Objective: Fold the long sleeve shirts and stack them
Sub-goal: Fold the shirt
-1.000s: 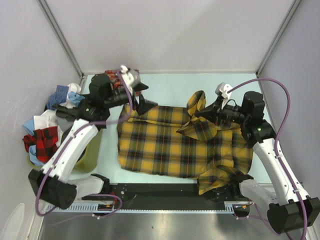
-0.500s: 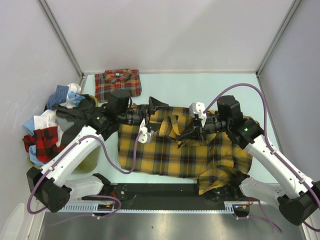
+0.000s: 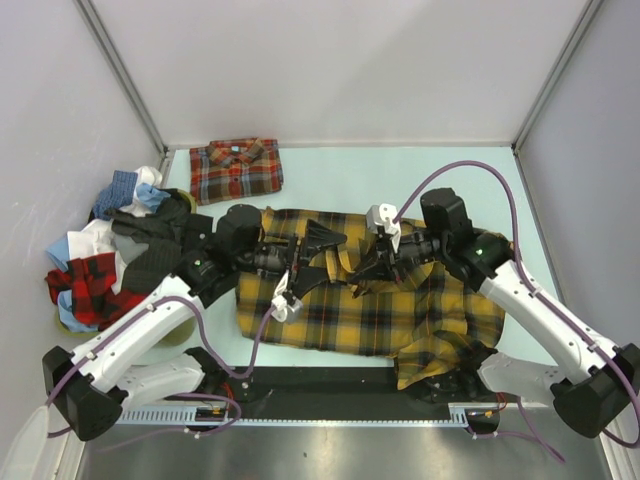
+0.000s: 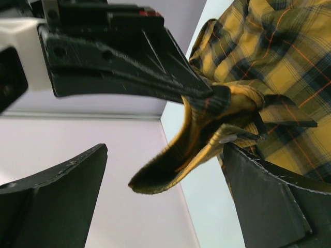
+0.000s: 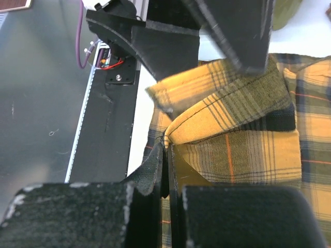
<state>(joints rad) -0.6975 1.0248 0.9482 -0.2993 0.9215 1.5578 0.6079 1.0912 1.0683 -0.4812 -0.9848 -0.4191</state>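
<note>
We see our right gripper [image 3: 358,272] pinched tight on a raised fold of the yellow-and-black plaid flannel shirt [image 3: 350,315], its two black fingers pressed together with the cloth edge caught between them. The rest of that shirt lies spread on the pale green table [image 3: 400,170] beneath this gripper and out to both sides of it, rumpled where it nears the right arm's base.

Facing it almost tip to tip, our left gripper [image 3: 318,255] stands spread wide and grips nothing. The pinched fold hangs in the gap between its fingers [image 4: 57,186]; we cannot tell whether it brushes them. The right gripper's fingers sit directly ahead of the left one, crowding that gap.

Well beyond the left gripper, toward the far wall, the red-orange plaid shirt with dark stripes [image 3: 237,170] lies folded flat, apart from the yellow one. Behind the left gripper, beside its arm, sits a heap of mixed clothes [image 3: 95,265]. A black rail [image 3: 330,385] runs along the near edge, behind both grippers.
</note>
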